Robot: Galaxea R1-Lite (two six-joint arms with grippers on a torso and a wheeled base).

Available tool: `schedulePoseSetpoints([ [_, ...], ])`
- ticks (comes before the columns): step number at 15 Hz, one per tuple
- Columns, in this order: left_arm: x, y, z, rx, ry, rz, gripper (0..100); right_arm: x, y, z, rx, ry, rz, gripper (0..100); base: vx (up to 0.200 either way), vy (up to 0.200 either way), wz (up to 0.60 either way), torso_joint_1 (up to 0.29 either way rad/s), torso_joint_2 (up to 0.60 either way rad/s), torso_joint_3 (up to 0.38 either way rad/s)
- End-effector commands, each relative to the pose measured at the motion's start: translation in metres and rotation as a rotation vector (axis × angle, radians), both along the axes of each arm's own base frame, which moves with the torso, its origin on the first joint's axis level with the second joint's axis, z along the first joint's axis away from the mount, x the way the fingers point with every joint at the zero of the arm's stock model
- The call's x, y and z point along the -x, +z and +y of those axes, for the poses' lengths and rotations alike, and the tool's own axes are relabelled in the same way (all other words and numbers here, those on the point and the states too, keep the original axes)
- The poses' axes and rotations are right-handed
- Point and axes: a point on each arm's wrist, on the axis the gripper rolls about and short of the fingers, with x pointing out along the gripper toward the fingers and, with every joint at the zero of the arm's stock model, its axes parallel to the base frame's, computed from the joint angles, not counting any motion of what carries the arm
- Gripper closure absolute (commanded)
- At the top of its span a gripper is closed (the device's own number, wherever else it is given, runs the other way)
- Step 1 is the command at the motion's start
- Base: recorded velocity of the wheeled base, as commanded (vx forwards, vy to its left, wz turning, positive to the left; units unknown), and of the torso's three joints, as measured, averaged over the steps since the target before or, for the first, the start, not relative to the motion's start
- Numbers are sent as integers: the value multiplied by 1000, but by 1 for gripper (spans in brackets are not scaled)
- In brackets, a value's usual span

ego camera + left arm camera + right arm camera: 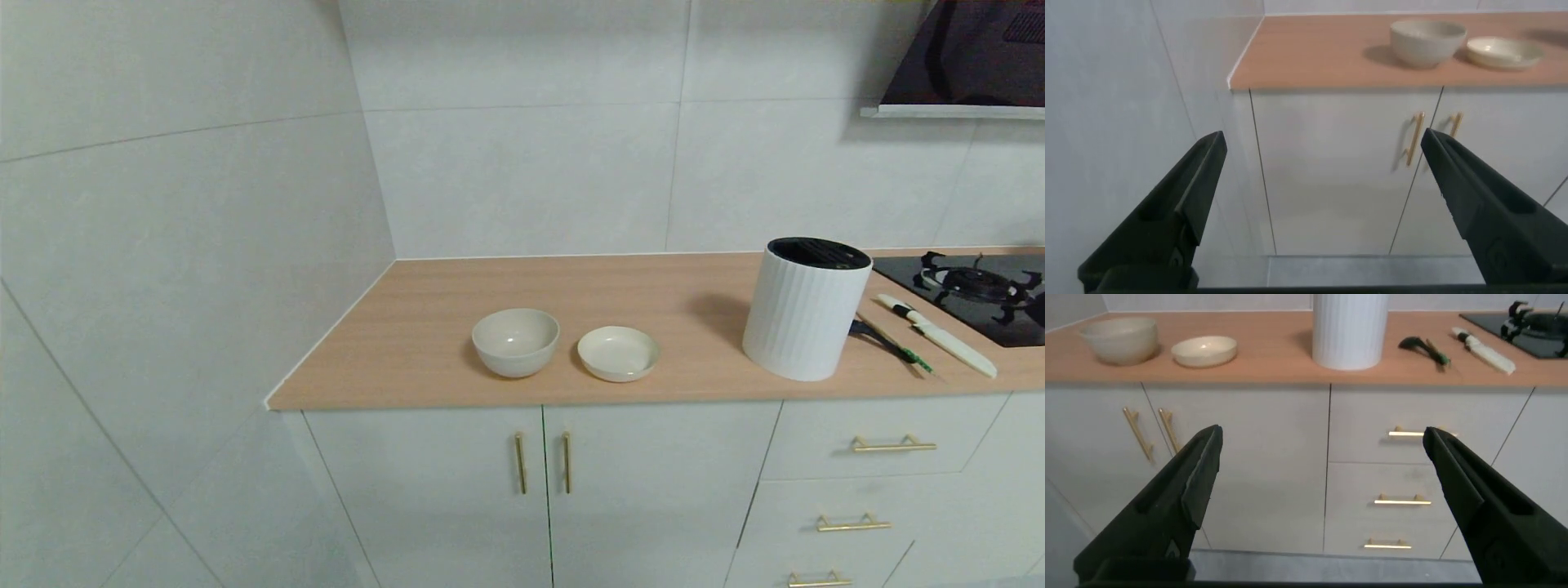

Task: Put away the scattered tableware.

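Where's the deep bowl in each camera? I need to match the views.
Head view: bowl on the counter, left of centre, dish to its right.
Left wrist view: bowl on the counter, above the door handles.
Right wrist view: bowl beyond the dish from the canister.
Shared landmark: the dish beside it.

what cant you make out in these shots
- Head view: the inside of the white ribbed holder, hidden by its own wall and dark slotted top.
- Head view: what kind of tool the dark utensil is, too small to tell.
- Head view: the cooktop, cut off by the right edge.
- All views: the cupboard contents, behind shut doors.
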Motion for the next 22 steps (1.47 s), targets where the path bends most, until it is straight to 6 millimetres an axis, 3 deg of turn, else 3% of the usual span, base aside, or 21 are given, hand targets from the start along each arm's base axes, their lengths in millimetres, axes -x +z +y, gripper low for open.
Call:
schedulePoseSetpoints([
  [1,0,0,0,0,0,1,0,0,0,0,1,1,0,0,0,0,0,-246,549,295],
  [22,0,0,0,0,0,1,0,0,0,0,1,1,0,0,0,0,0,-195,495,296],
])
